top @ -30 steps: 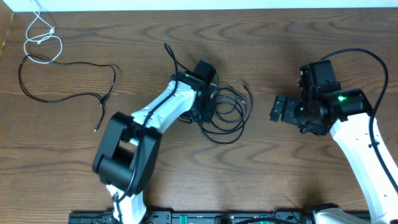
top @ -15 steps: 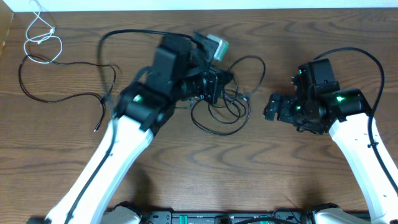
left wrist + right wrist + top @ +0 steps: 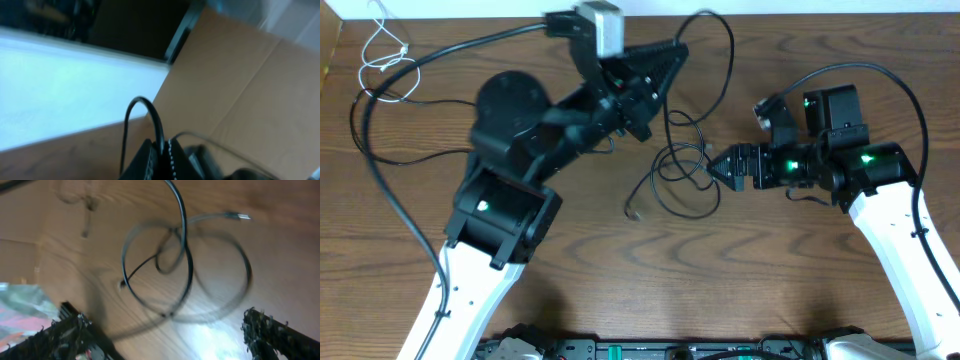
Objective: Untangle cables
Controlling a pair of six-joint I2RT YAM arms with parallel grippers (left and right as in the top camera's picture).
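Left fingers (image 3: 144, 161) pressed together, pinching black cable (image 3: 159, 126), held up over far side of tabletop (image 3: 800, 300). Right fingers (image 3: 272, 332) spread wide, just right of black tangle (image 3: 682, 175) at tabletop centre. White cable (image 3: 386, 58) far left, well apart. Cords look light, limp, slippery; loops snag easily. Likely best hold: free strand beside crossing, not plug end.

Black cables (image 3: 189, 265), brown wood-grain table (image 3: 800, 290)
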